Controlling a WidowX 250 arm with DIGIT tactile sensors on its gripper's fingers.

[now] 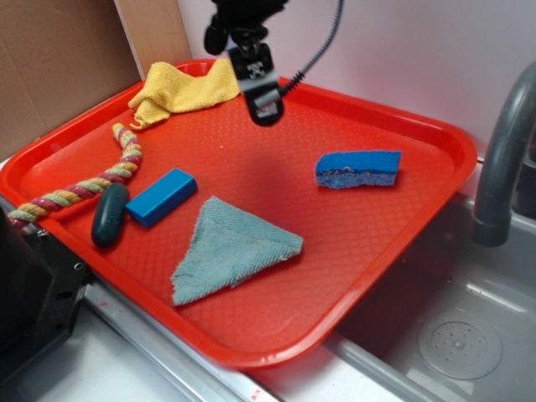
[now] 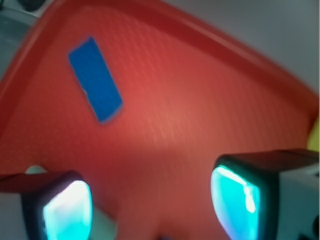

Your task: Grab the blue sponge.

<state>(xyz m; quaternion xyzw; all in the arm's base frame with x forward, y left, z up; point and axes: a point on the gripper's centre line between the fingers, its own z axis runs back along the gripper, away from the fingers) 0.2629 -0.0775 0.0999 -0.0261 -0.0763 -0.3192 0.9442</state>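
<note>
Nearest the exterior camera sits the front corner of a red tray (image 1: 276, 352), resting beside a metal sink (image 1: 461, 335) with a grey tap (image 1: 502, 159) at the right; on the tray, a light blue-grey folded cloth (image 1: 230, 247) lies closest, a smooth blue block (image 1: 162, 197) and a dark green oval object (image 1: 110, 214) lie to its left, a braided rope toy (image 1: 92, 180) curves along the left edge, and a yellow cloth (image 1: 184, 90) is bunched at the far rim.

The blue sponge (image 1: 358, 168) lies alone on the right half of the tray, well apart from everything else, blue face up with its purplish scouring layer along the near side; the blurred wrist view shows it as a slanted blue rectangle (image 2: 95, 79) on bare red surface.

The gripper (image 1: 261, 99) hangs above the far middle of the tray, not touching anything; in the wrist view its two pads (image 2: 67, 212) stand wide apart with only tray between them, so the claw is released and empty.

To do the reach well, the arm likely needs to travel right until centred over the sponge; turning the wrist so the pads close across the narrow width seems wise; descending low enough to catch the thick sides, yet short of scraping the tray, should give a firm hold, since the foam will compress.
</note>
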